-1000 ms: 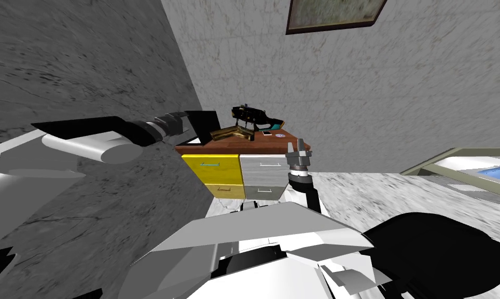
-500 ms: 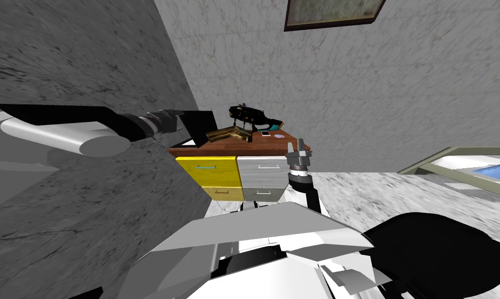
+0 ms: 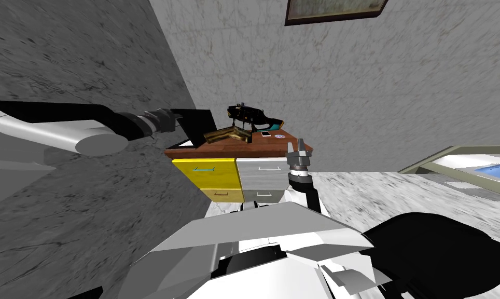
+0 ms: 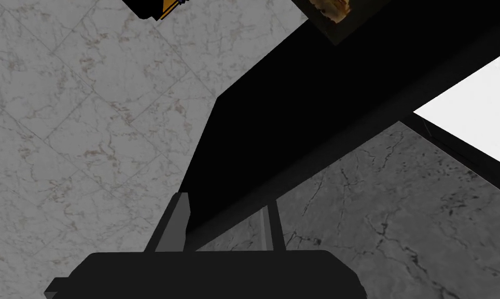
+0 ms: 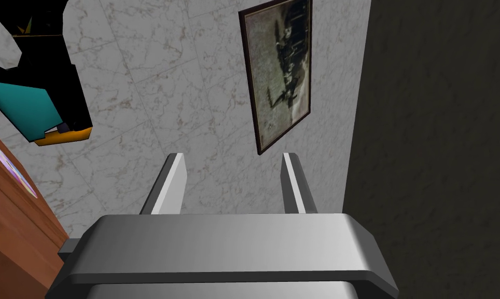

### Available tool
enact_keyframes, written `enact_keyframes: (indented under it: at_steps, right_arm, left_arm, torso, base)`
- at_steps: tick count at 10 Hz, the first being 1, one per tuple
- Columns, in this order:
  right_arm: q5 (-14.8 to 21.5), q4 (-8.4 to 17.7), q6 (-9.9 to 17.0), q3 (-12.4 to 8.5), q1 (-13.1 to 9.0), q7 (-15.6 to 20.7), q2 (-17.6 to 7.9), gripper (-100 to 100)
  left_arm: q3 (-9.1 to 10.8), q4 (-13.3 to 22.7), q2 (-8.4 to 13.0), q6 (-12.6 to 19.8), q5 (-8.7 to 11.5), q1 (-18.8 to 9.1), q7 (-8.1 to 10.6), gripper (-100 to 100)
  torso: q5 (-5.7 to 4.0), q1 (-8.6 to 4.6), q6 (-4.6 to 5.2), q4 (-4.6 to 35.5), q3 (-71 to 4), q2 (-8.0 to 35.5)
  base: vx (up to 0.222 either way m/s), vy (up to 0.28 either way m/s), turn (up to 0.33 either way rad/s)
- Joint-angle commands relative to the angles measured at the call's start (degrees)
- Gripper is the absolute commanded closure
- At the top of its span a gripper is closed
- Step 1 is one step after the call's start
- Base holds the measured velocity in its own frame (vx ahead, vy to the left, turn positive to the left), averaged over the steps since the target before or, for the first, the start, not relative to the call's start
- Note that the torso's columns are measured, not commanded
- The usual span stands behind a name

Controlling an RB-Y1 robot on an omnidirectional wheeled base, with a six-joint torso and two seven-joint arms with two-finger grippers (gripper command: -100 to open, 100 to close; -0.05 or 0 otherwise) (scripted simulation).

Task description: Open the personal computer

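Step in hand: we judge the opening is under way. The laptop sits at the left end of the desk, beside the dark wall, with its lid already raised steeply from the base.
Left gripper: it is open at the lid's free edge, with a clear gap between its fingers.
Right gripper: its fingers are spread and hold nothing. It points upward just off the desk's right front corner.
Next move: we think the lid needs to swing a little further back on its hinge. The hand should follow the arc so the thin edge does not slip out.
Materials and shapes: the lid is a flat, plain black slab with sharp edges. The base is drawn as a bare white panel. The desk has a brown wood-grained top over yellow drawers and grey drawers, all with slim bar handles.
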Motion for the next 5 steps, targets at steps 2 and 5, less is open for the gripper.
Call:
enact_keyframes:
  at_steps: [2,5]
  right_arm:
    - [0.0,0.0,0.0,0.0,0.0,0.0,0.0,0]
    - [0.0,0.0,0.0,0.0,0.0,0.0,0.0,0]
  left_arm:
    - [0.89,2.8,-2.4,0.6,3.0,-1.0,3.92,100]
    - [1.56,4.8,-4.1,1.1,4.8,-1.7,6.55,100]
  torso:
    - [0.07,-0.03,0.01,-0.2,0.1,0.0]
    - [-0.16,-0.25,0.01,-0.2,-0.1,-0.3]
  base:
    - [-0.012,0.072,-0.024]
    - [-0.019,0.052,-0.010]
